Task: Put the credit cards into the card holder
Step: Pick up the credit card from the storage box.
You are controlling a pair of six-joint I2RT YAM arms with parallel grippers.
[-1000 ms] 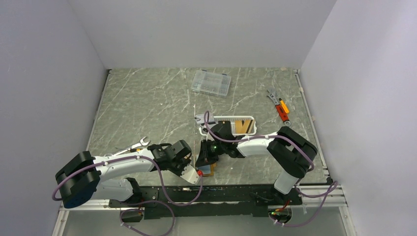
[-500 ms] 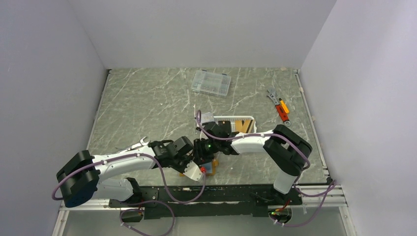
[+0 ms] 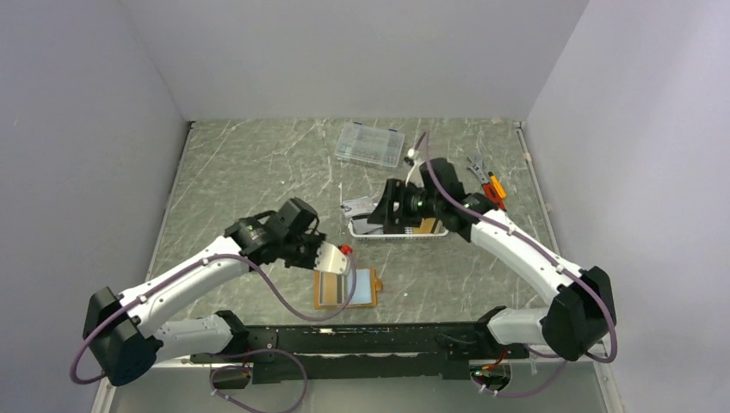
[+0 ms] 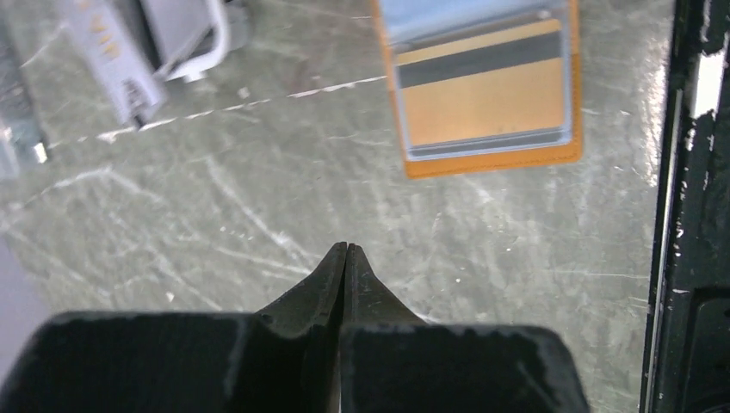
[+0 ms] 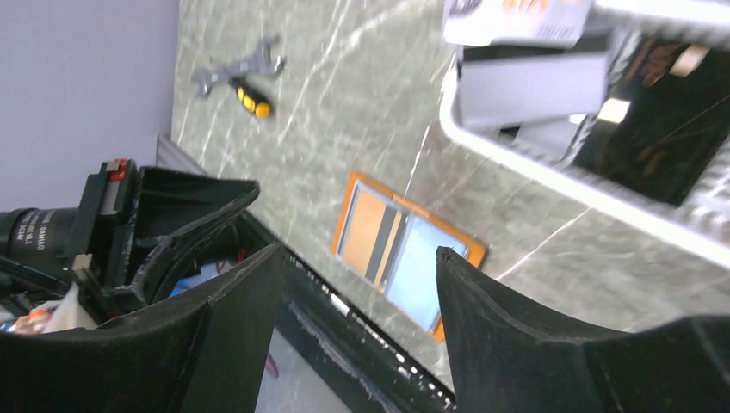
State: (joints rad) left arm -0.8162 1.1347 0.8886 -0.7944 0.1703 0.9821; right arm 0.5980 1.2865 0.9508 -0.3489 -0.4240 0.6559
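We find the right gripper (image 5: 360,258), parted, nearer: above the basket (image 5: 516,163) holding the remaining credit cards (image 5: 529,90). The left gripper (image 4: 345,249), clenched empty, hovers just beside the card holder (image 3: 347,288).

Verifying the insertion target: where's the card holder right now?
Top view: the card holder lies open near the table's front edge, about mid-width, nearer than the white basket, right by the left gripper.

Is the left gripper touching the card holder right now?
Apart. In the left wrist view, bare table lies between the shut left gripper and the card holder.
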